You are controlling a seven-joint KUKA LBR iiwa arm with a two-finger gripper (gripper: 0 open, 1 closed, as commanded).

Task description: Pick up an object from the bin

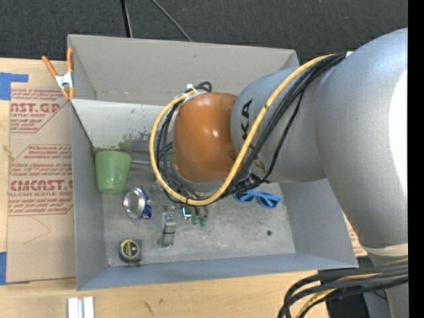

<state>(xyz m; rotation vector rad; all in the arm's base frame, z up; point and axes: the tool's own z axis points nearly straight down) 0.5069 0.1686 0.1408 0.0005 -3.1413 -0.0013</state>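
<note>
In the grey metal bin [199, 61] I count five things, one of each: a pale green plastic cup [111, 171], a shiny silver rounded piece with a blue bit [134, 203], a small round dark-and-brass disc [130, 248], a small grey oblong piece [168, 232] and a looped bundle of blue cord. My gripper [189, 212] hangs low over the bin's middle under my orange cover [202, 141], and I cannot tell whether it is open or closed, or has hold of anything. The grey oblong piece lies nearest, just left of and below it on the floor, and the cord lies to its right.

Grey bin [265, 237], green cup [111, 171] (by the left wall), shiny silver thing [134, 202], blue plastic piece [260, 197], small round disc [130, 248]
</note>
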